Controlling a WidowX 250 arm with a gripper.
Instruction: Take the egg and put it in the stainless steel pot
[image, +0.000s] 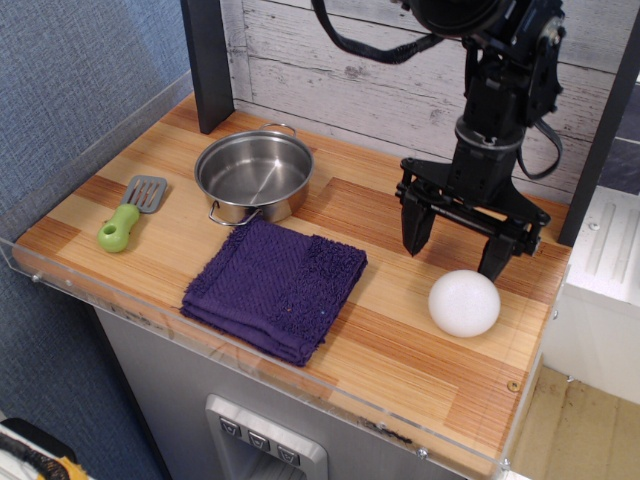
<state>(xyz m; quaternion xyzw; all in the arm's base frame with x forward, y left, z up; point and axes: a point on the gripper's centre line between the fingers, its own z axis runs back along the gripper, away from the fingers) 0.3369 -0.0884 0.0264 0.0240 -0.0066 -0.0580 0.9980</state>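
Egg (464, 303) lies on the wooden table (400, 370) near the front right, showing as a plain white ball, free of any grip. Left of it, a folded purple cloth (275, 288) sits at the front centre. Just behind the egg, the black hand (455, 247) hangs with its two fingers spread wide, empty, tips pointing down at the table. Further left, a green-handled spatula (128, 215) rests near the edge, and behind the cloth stands the stainless steel pot (254, 176), empty.
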